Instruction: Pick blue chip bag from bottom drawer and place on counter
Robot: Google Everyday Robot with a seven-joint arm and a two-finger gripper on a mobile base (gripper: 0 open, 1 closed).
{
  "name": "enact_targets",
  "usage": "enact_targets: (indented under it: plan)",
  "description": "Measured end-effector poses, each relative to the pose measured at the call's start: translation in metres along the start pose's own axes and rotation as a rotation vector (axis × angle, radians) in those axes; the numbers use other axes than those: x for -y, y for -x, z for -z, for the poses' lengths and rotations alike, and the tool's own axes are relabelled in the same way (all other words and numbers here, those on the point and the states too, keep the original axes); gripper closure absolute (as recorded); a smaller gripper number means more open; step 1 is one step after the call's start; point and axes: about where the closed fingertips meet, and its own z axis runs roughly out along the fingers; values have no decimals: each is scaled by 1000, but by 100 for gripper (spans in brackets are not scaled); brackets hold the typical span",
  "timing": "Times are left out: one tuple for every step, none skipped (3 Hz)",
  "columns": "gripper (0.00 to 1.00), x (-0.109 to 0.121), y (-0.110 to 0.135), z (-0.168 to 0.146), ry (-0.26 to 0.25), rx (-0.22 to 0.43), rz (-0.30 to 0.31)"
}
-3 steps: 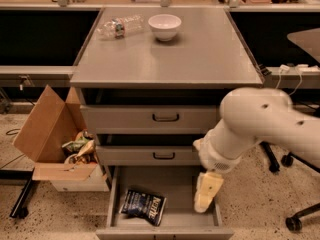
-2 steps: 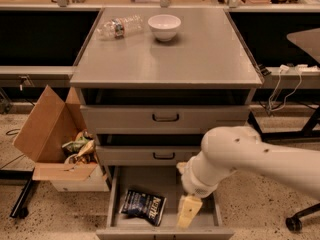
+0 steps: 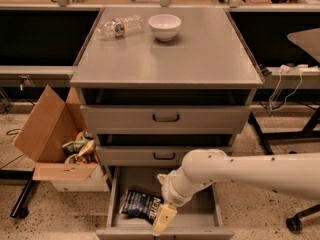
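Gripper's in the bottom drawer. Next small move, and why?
Probably nudge the gripper sideways to centre over the crinkled navy foil chip bag: it hangs at the bag's front corner, and the bag lies flat in the grey metal bottom drawer.

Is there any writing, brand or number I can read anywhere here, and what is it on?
Chip bag: white lettering, too blurred to read.
Bottle label: too small to read.
Wrappers in the box: nothing legible.
Bowl: no text seen.
End effector, at the chip bag's right edge over the bottom drawer: no markings seen.
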Motion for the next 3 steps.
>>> enact_targets:
  plan:
    - [0, -6, -7, -22, 38, 17, -24]
    - [0, -6, -7, -22, 38, 17, -24]
    - [0, 2, -14, -41, 46, 17, -30]
